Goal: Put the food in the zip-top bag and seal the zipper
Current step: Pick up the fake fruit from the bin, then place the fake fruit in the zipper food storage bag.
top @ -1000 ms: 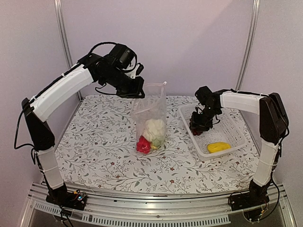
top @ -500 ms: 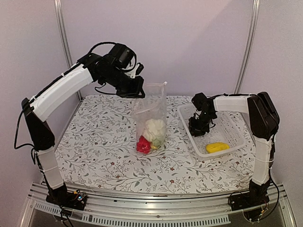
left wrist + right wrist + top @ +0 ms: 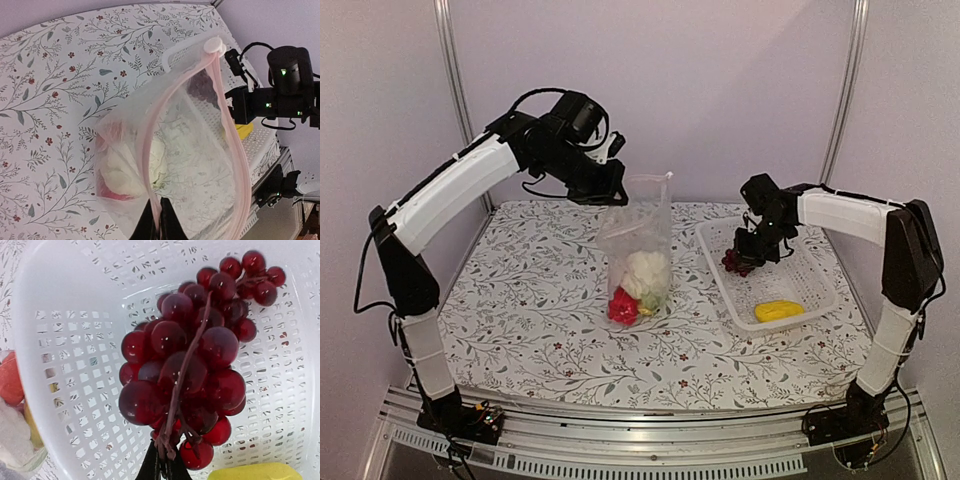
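The clear zip-top bag (image 3: pixel 638 250) stands upright mid-table, mouth open. My left gripper (image 3: pixel 611 188) is shut on its pink zipper strip (image 3: pixel 150 165) and holds the rim up; the white slider (image 3: pixel 216 45) sits at the far end. Inside lie the white cauliflower (image 3: pixel 646 272), the red pepper (image 3: pixel 622 306) and a bit of yellow-green food. My right gripper (image 3: pixel 748 250) is shut on the stem of the dark red grape bunch (image 3: pixel 192 360), which hangs over the white basket (image 3: pixel 810 262). A yellow piece (image 3: pixel 780 311) lies in the basket.
The basket (image 3: pixel 60 315) stands right of the bag, close to it. The floral tablecloth (image 3: pixel 520 300) covers the table; metal frame posts (image 3: pixel 451 80) rise at the back corners and a rail runs along the near edge.
My right gripper has closed on the grape bunch and lifted it up off the basket floor, after dipping lower half a second ago. The left arm and bag have not moved.
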`<move>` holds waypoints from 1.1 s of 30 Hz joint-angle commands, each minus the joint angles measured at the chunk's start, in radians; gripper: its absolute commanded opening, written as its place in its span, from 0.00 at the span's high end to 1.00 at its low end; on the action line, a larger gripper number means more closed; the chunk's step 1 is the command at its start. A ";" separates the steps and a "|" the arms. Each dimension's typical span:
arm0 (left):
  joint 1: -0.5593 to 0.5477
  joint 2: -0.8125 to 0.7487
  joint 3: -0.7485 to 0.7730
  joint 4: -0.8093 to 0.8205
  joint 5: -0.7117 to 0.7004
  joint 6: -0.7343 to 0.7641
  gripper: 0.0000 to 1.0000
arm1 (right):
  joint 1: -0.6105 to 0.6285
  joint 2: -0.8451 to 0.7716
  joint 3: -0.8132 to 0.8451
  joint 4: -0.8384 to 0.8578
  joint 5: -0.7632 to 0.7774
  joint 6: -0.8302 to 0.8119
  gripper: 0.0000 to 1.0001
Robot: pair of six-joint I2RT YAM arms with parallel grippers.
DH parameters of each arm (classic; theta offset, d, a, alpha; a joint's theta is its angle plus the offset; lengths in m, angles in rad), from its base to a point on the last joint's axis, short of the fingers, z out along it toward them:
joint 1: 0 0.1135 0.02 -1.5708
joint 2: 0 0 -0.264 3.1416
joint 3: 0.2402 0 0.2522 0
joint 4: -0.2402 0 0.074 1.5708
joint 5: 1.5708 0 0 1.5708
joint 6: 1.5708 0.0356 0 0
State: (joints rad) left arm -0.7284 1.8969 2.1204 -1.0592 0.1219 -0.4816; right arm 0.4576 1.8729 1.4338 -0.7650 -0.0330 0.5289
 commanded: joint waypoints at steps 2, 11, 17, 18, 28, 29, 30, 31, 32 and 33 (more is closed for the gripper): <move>0.017 0.025 0.024 0.008 0.022 0.025 0.96 | -0.005 -0.154 0.020 -0.090 0.079 -0.055 1.00; 0.024 0.035 0.026 0.014 0.038 0.036 0.96 | -0.005 -0.284 0.228 -0.281 0.116 -0.120 1.00; 0.024 0.029 0.021 0.032 0.040 0.032 0.96 | 0.004 -0.300 0.430 -0.356 0.045 -0.146 1.00; 0.024 0.030 0.021 0.035 0.041 0.031 0.96 | 0.009 -0.301 0.457 -0.356 0.000 -0.152 1.00; 0.025 0.034 0.031 0.053 0.056 0.019 0.96 | 0.093 -0.273 0.689 -0.234 -0.196 -0.121 1.00; 0.026 0.035 0.033 0.053 0.057 0.018 0.96 | 0.098 -0.273 0.691 -0.209 -0.222 -0.116 1.00; 0.025 0.034 0.035 0.053 0.060 0.017 0.96 | 0.104 -0.272 0.690 -0.184 -0.244 -0.111 1.00; 0.026 0.036 0.036 0.052 0.062 0.016 0.96 | 0.108 -0.271 0.690 -0.161 -0.270 -0.106 1.00; 0.025 0.037 0.037 0.053 0.064 0.015 0.96 | 0.112 -0.269 0.691 -0.128 -0.298 -0.097 1.00; 0.025 0.037 0.037 0.053 0.067 0.014 0.96 | 0.118 -0.265 0.691 -0.100 -0.326 -0.089 1.00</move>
State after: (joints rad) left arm -0.7151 1.9160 2.1284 -1.0290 0.1703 -0.4625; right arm 0.5583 1.5929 2.1071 -1.0019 -0.2253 0.4095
